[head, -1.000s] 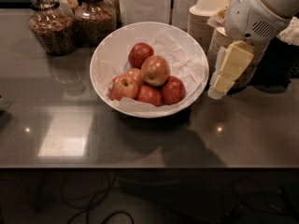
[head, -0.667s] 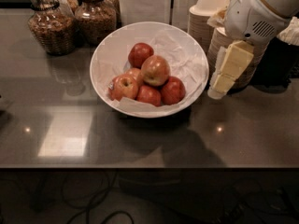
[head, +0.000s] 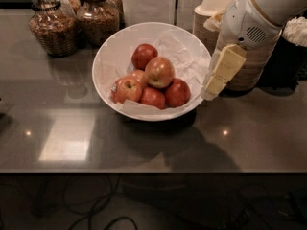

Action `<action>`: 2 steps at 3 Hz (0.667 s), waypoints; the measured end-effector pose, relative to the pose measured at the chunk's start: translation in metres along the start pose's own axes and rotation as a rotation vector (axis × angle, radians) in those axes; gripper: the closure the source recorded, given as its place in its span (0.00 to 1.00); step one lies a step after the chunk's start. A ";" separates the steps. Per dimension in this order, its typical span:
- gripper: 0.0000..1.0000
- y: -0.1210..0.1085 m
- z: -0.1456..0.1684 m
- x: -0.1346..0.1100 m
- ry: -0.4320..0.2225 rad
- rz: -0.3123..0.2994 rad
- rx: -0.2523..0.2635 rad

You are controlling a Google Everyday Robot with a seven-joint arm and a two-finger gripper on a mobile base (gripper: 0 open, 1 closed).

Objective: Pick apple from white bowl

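Note:
The white bowl (head: 106, 51), lined with crumpled white paper, stands mid-counter and holds several apples. The apple (head: 159, 72), the largest and palest, lies on top of the pile at the bowl's middle. Darker red apples (head: 144, 55) (head: 178, 93) lie around it, and a smaller one with a yellow patch (head: 127, 89) lies at the left. My gripper (head: 209, 93) hangs from the white arm at the right, pointing down and left. Its tip is just outside the bowl's right rim, above the counter and apart from the apples.
Two glass jars (head: 52, 27) (head: 99, 14) of dry food stand behind the bowl at the left. Stacked tan paper bowls (head: 249, 71) and a stack of cups (head: 207, 13) stand right behind my gripper. A dark container (head: 292, 51) is at the far right.
My gripper has shifted a little to the left, closer to the bowl's right rim. The bowl and apples have not moved.

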State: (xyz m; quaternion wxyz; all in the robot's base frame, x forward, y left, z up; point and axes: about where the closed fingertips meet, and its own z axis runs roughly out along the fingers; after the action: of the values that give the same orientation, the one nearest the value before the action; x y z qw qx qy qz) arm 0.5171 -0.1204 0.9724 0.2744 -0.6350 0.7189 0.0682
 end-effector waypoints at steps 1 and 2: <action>0.00 -0.012 0.017 -0.015 -0.085 0.009 -0.009; 0.00 -0.018 0.037 -0.037 -0.142 -0.018 -0.037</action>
State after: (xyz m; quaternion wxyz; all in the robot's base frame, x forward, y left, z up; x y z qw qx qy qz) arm 0.5473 -0.0743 0.9636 0.3137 -0.6399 0.6905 0.1239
